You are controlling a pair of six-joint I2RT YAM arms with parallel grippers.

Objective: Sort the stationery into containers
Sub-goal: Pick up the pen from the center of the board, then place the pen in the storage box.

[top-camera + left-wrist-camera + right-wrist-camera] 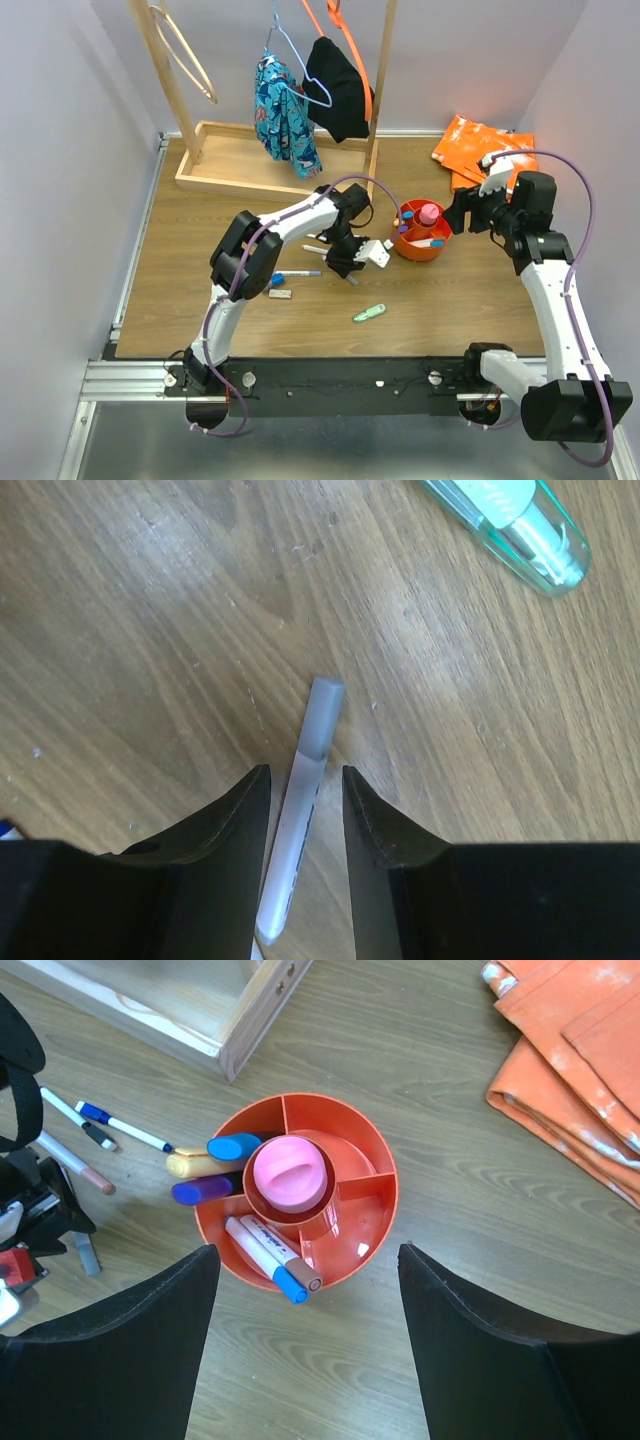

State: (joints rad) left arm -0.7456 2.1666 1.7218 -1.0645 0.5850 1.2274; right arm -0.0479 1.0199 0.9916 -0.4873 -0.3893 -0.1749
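A thin white pen with a grey cap (312, 750) lies flat on the wooden table. My left gripper (345, 262) stands over it, and its open jaws (302, 780) straddle the barrel with a small gap on each side. The mint-green piece (510, 520) lies beyond it and also shows in the top view (369, 313). The round orange cup (380, 1175) holds a large round pink piece, yellow and purple highlighters and two white pens; in the top view the cup (420, 232) sits right of my left gripper. My right gripper (308, 1260) hovers wide open and empty to the right of the cup.
Loose pens (120, 1128) lie left of the cup, and a blue-capped pen (295, 275) and a small white item (280, 294) lie further left. The orange bag (480, 145) is at the back right. A wooden rack base (230, 165) with hanging clothes stands behind.
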